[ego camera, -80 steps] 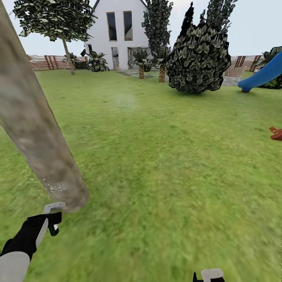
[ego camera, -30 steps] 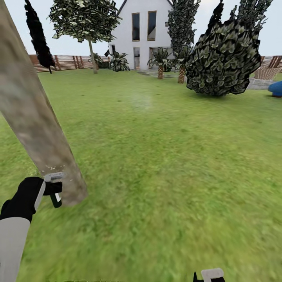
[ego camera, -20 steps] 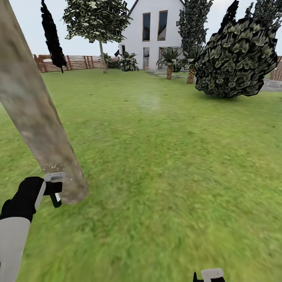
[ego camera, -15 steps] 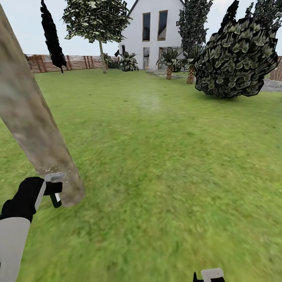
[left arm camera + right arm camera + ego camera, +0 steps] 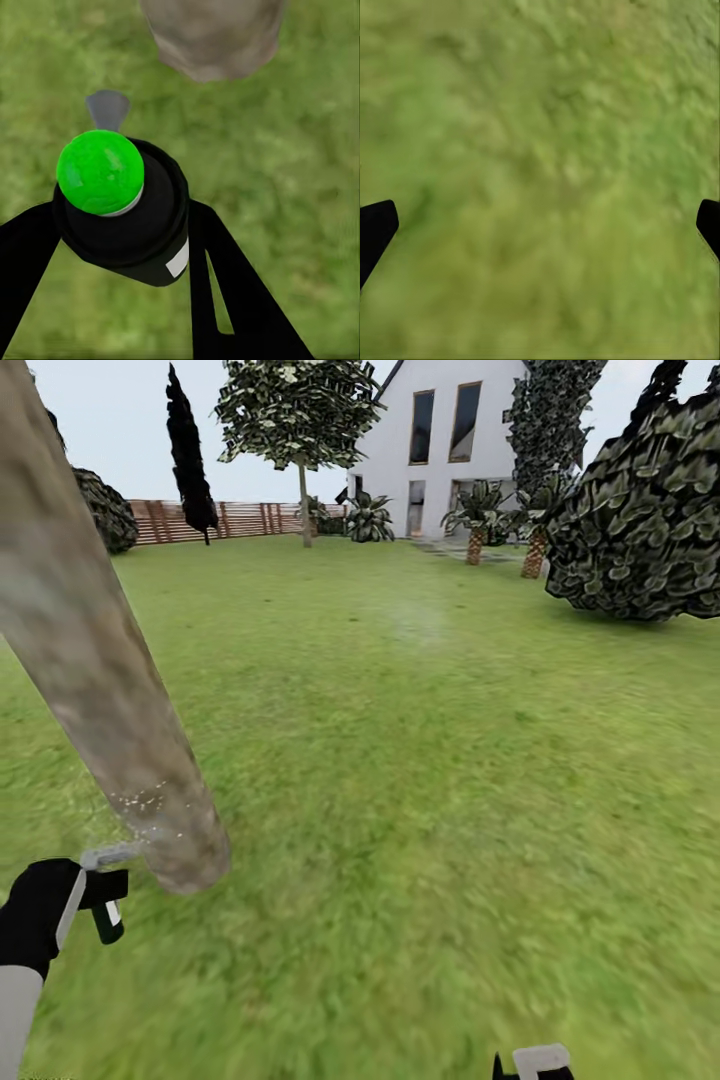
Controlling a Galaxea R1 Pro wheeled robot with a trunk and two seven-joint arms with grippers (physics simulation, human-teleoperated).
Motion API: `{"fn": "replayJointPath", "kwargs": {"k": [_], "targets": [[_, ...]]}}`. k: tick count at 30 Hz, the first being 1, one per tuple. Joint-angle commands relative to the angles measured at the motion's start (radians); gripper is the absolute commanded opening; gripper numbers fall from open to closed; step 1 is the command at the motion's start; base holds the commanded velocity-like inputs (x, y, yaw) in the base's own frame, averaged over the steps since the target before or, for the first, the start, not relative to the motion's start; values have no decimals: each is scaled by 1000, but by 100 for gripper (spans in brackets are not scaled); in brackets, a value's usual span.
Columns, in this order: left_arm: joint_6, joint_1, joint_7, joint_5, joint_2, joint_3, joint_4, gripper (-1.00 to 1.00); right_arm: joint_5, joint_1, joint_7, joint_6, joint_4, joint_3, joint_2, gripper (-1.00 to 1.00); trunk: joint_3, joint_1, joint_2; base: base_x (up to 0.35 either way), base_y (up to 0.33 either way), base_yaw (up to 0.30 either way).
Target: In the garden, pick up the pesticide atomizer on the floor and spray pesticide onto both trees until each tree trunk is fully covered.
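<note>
Item 1: left gripper, black two-fingered, on a black wrist and white forearm, low at the near left of the head view. In the left wrist view its fingers are clamped on either side of the small near-black pesticide atomizer bottle. The bottle carries a white label patch and a round cap that shows bright green here; a grey nozzle tip projects from it toward the trunk.

Item 2: thick mottled beige-grey tree trunk, leaning in the head view, its base meeting the lawn just ahead of and slightly right of the left gripper. The nozzle sits close to the lower bark; touching or not cannot be told.

Item 3: fine white pesticide speckles, scattered on the bark just above the left gripper.

Item 4: green grass lawn, beneath and ahead of both grippers.

Item 5: far beyond the left gripper, a brown slatted wooden fence, a slim near-black tree and a leafy tree on a thin pale trunk.

Item 6: white gabled house, far ahead, with small palms at its foot.

Item 7: large dark-green round bush, far ahead of the right gripper.

Item 8: right gripper, black fingertips spread wide apart over bare grass, holding nothing.
</note>
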Motion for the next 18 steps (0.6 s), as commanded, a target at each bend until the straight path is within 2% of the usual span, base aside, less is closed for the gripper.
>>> {"fn": "replayJointPath", "kwargs": {"k": [1, 7, 18], "targets": [[2, 2, -9, -11, -3, 4, -1, -100, 11, 0, -4, -2, 0, -8, 0, 100, -1, 0, 0, 239, -168, 278], [0, 6, -8, -9, -12, -19, -2, -100, 11, 0, -4, -2, 1, -8, 1, 100, -1, 0, 0, 157, -213, 248], [0, 3, -6, -11, -20, -20, -4, -100, 11, 0, -4, -2, 1, -8, 1, 100, -1, 0, 0, 3, -274, 13]]}}
